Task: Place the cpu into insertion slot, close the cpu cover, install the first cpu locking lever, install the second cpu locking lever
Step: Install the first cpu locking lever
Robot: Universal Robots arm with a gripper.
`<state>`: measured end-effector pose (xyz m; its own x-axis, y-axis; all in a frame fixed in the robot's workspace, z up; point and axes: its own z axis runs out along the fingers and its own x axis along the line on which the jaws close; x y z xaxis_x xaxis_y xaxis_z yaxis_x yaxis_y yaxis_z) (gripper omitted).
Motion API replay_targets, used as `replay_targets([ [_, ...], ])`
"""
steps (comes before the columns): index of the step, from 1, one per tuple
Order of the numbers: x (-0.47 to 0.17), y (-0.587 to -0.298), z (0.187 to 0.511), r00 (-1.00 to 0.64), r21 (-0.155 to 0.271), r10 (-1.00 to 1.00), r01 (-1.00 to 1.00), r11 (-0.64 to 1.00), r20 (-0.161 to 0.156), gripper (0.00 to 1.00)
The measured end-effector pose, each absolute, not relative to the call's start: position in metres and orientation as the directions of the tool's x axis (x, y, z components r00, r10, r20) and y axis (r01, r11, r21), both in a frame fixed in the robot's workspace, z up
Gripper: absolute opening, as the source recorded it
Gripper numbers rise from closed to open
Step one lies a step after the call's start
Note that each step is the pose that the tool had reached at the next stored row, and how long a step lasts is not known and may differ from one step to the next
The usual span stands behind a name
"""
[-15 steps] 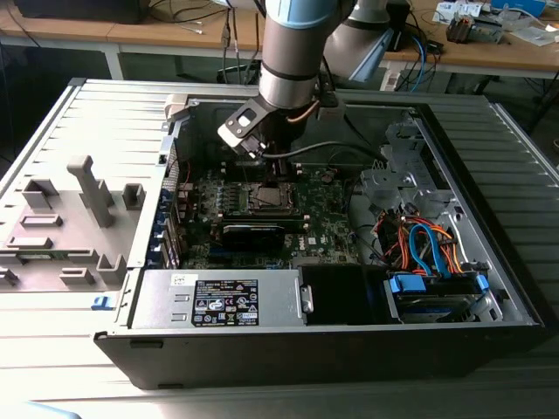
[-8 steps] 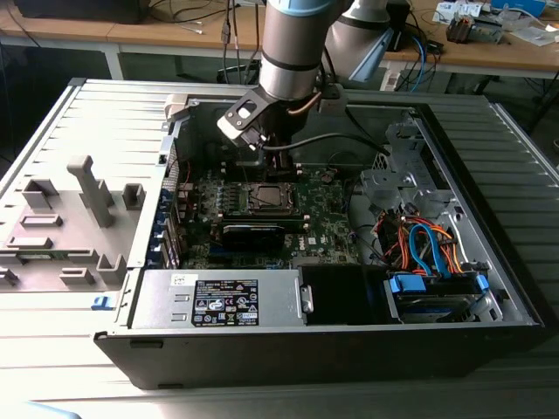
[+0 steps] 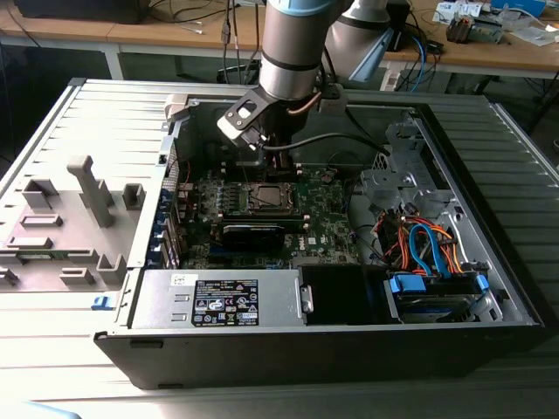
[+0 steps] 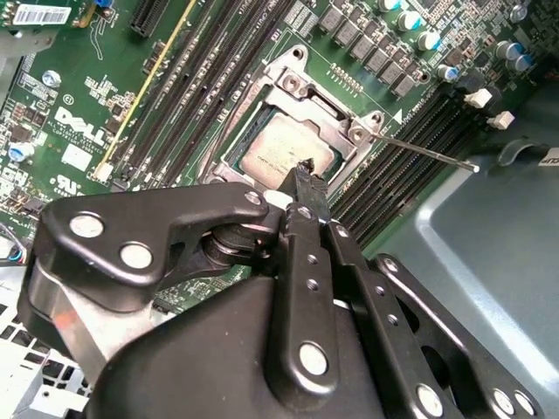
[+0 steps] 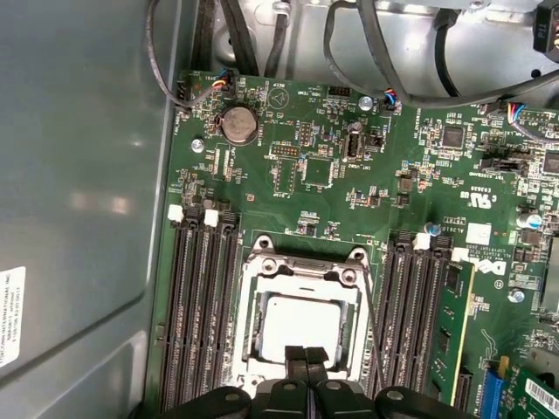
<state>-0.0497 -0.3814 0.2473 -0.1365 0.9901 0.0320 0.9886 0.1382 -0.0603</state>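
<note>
The cpu (image 4: 284, 153) sat in the insertion slot (image 4: 238, 153), the cpu cover (image 4: 301, 83) down over it (a lever (image 4: 428, 150) stood loose, so latching looked undone); the jaws, pressed together empty, hovered above.

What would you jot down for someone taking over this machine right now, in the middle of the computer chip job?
Gripper: shut, holding nothing, tips down at the edge of the socket.
The cpu lies flat in the insertion slot.
The cpu cover appears to be folded down around it, with the chip's face showing through the cut-out.
Done: chip placed, cover apparently closed.
Left: the locking levers. One thin lever rod sticks out away from the socket and seems unlatched; I cannot tell how the other one stands.
</note>
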Motion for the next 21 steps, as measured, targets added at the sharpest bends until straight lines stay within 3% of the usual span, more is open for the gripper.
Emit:
replay_targets([
  [21,-0.0497,-0.3814,0.2472,-0.312,-0.065,0.950,0.948,0.312,0.012,0.11],
])
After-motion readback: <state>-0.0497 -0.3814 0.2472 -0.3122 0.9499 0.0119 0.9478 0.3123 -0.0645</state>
